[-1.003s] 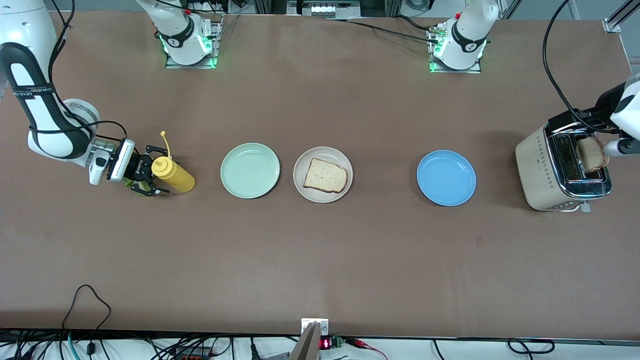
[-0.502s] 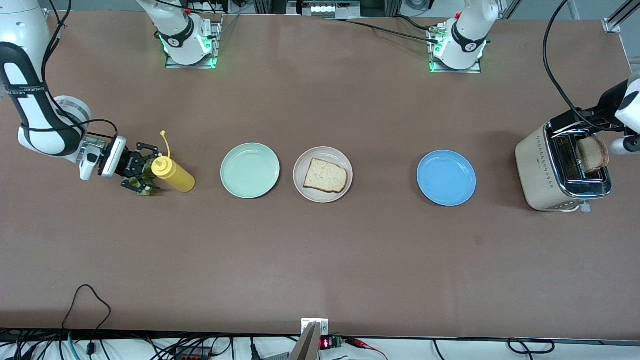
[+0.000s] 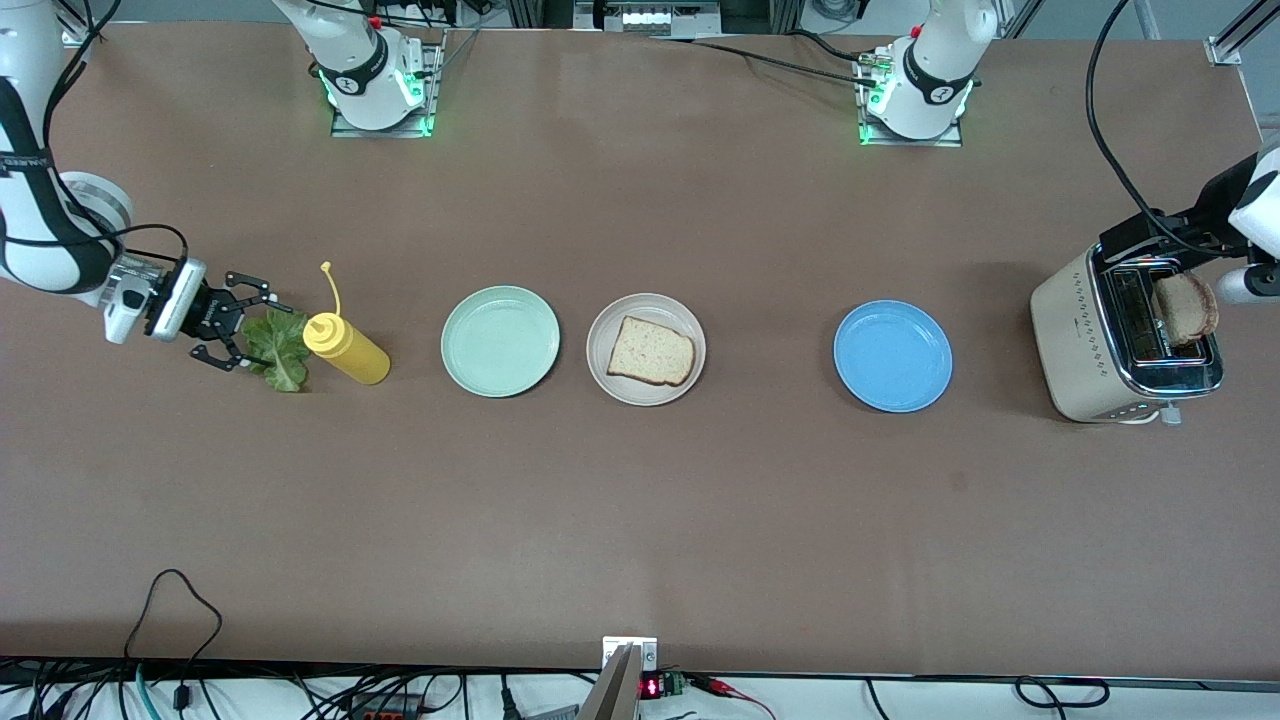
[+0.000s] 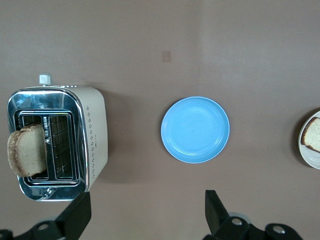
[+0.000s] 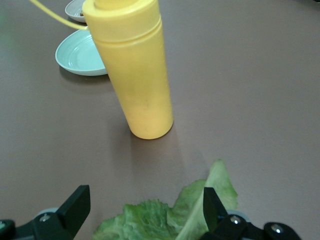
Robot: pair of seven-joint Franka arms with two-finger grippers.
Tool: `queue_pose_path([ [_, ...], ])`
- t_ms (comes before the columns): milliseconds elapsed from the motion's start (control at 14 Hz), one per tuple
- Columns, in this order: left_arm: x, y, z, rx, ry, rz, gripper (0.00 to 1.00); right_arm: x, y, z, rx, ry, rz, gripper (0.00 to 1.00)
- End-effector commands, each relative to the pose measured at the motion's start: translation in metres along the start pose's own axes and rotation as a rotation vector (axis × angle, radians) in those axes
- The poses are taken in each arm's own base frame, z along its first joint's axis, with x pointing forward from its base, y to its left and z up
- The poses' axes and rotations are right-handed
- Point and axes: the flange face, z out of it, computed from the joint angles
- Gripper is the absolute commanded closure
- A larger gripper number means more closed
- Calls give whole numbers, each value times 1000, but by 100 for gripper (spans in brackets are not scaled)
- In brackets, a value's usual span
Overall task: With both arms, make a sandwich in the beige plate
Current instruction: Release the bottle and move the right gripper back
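The beige plate (image 3: 646, 385) lies mid-table with one bread slice (image 3: 650, 351) on it. A second slice (image 3: 1185, 308) stands up out of the toaster (image 3: 1090, 345); the left wrist view shows this slice (image 4: 26, 150) too. A green lettuce leaf (image 3: 279, 348) lies flat on the table beside the yellow bottle (image 3: 346, 349). My right gripper (image 3: 245, 325) sits low at the leaf, open, and the leaf (image 5: 175, 220) reaches in between its fingers unpinched. My left gripper (image 4: 145, 215) hangs open and empty high over the table between the toaster (image 4: 92, 135) and the blue plate (image 4: 195, 129).
A mint green plate (image 3: 500, 341) lies between the bottle and the beige plate. The blue plate (image 3: 892, 356) sits between the beige plate and the toaster. The bottle (image 5: 132, 70) stands close in front of the right gripper's fingers. A black cable (image 3: 1110, 120) hangs above the toaster.
My right gripper has drawn back from the yellow bottle toward the right arm's end of the table, uncovering the lettuce leaf. The left arm has stayed by the toaster.
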Motion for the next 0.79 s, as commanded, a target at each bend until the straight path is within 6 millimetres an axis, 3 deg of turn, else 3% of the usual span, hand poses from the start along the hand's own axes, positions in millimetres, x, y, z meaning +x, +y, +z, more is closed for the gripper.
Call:
queue_pose_path([
  [0,2,-5,-6,4,10,13,0,24,1,-24,-16,-20,121,0],
  [430,-2,9,-9,-1,13,36,0,79,21,-67,-131,-209,555,0],
  [717,-1,8,-8,-3,13,35,0,106,27,-55,-258,-334,919,0],
])
